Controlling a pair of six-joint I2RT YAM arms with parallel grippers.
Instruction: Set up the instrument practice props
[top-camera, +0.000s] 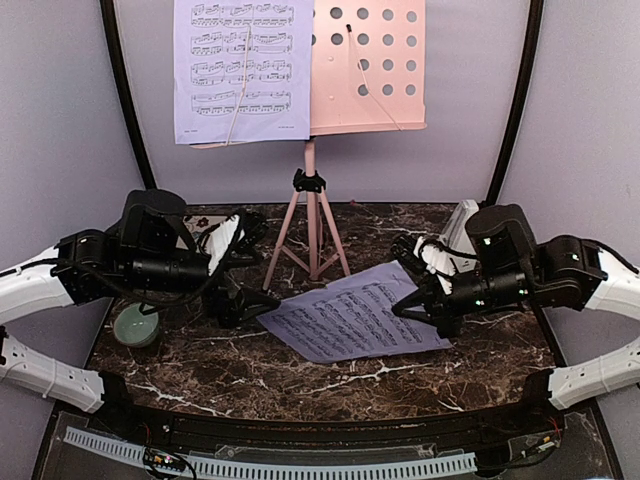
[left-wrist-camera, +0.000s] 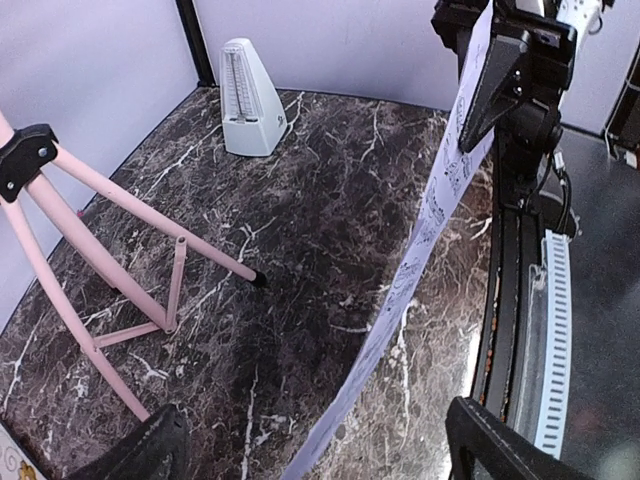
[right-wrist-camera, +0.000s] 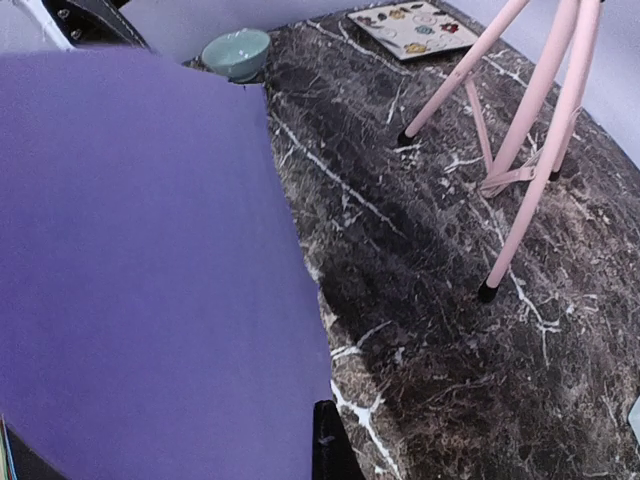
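The pink music stand (top-camera: 368, 65) stands at the back on its tripod legs (top-camera: 310, 235), with one sheet-music page (top-camera: 243, 68) on its left half. The second page (top-camera: 355, 320) hangs slanted in the air above mid-table, held by its right edge. My right gripper (top-camera: 415, 300) is shut on that edge; in the right wrist view the page's blank back (right-wrist-camera: 150, 270) hides one finger beside my right gripper (right-wrist-camera: 300, 450). My left gripper (top-camera: 250, 270) is open at the page's left edge. In the left wrist view (left-wrist-camera: 310, 460) the page (left-wrist-camera: 420, 240) runs edge-on between the fingers. The metronome (left-wrist-camera: 250, 100) stands at back right.
A pale green bowl (top-camera: 135, 325) sits at the left edge and also shows in the right wrist view (right-wrist-camera: 238, 52). A floral coaster (right-wrist-camera: 408, 25) lies behind it. The tripod legs (left-wrist-camera: 110, 260) spread over the back middle. The metronome (top-camera: 462, 225) is partly hidden behind my right arm.
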